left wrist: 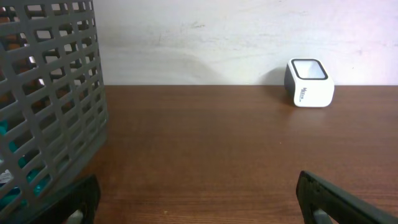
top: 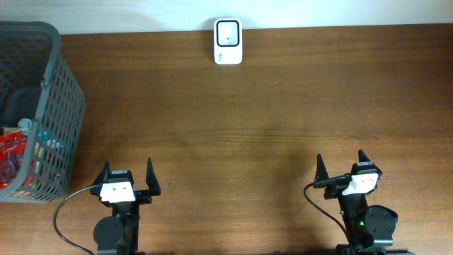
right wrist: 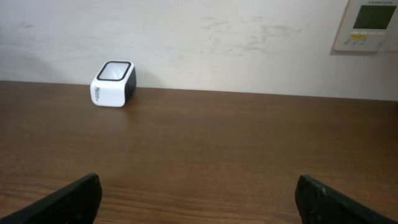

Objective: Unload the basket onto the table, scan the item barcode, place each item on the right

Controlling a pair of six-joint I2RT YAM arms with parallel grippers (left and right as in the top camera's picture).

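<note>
Far left: grey mesh basket (top: 53, 78) on the table's (top: 233, 142) left side, partly out of frame. The task's goods are inside it, low down: a red packet (top: 13, 164) & sth teal/multi-coloured (top: 47, 150) against the basket's wall. Can't tell which face carries the barcode.

Left gripper (top: 127, 168) sits at the near edge, just right of the basket's near corner, apart from it. Jaws spread wide, holding nothing. A black cable (top: 58, 209) loops off to its left.

Centre, far edge: white barcode scanner (top: 228, 41) w/ dark-framed window facing up, right by the wall, well apart from both arms. Bare wood btwn it & the grippers.

Right gripper (top: 340, 157) at the near edge on the right side, pointing twd the far edge. Jaws spread wide too, holding nothing. Another dark lead runs in at its left side.

Right wrist view: beige wall panel (right wrist: 371, 23) w/ small display, upper right on the wall.
</note>
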